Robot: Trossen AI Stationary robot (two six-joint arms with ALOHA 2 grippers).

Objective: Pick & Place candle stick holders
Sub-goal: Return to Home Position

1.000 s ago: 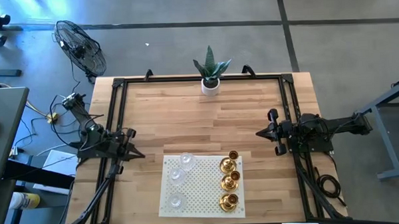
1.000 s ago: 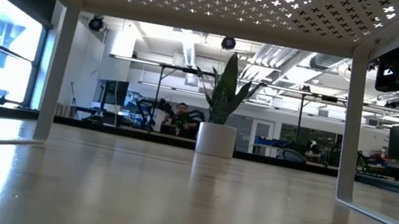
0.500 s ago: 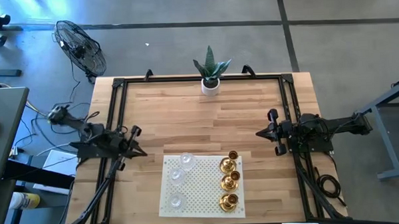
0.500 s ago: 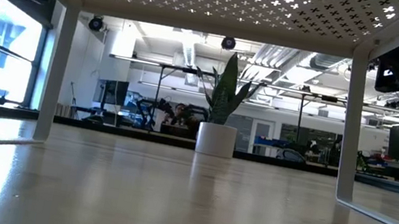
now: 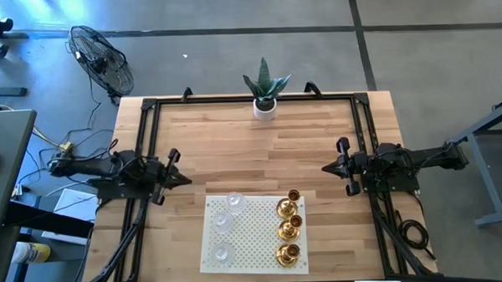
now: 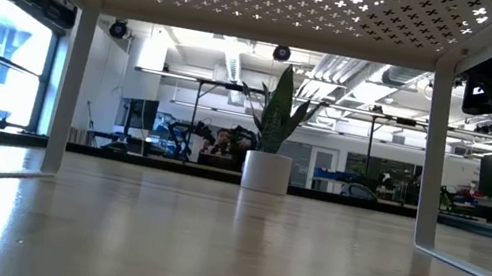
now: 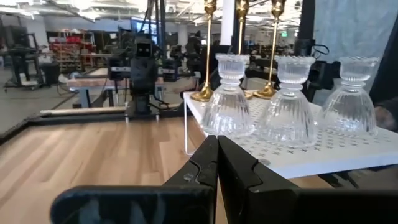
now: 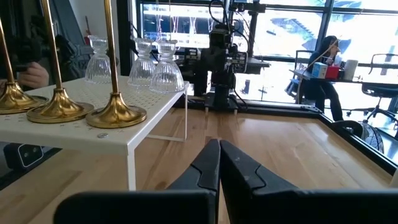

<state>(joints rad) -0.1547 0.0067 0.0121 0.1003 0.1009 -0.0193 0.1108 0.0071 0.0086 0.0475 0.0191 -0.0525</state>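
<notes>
Three clear glass candle stick holders (image 7: 289,102) and three gold brass ones (image 8: 116,115) stand by their bases on a white perforated rack (image 5: 254,237) near the table's front edge. The glass ones (image 5: 223,219) are in a row on its left side. The brass ones (image 5: 288,232) are in a row on its right side. My left gripper (image 5: 184,178) is shut and empty above the table's left edge, pointing level toward the right. My right gripper (image 5: 326,167) is shut and empty at the right edge, pointing left. Both are short of the rack.
A white pot with a green plant (image 5: 265,107) stands at the middle of the far edge. A black frame (image 5: 149,107) runs round the table. Bare wood lies between the arms and the plant. The rack stands on thin white legs (image 6: 436,151). A fan (image 5: 102,58) stands on the floor at far left.
My left arm has swung round: its gripper, which pointed slantwise toward the near right, has gone a little toward the far edge and now points more nearly straight toward the table's right edge. The holders and my right arm have kept still.
</notes>
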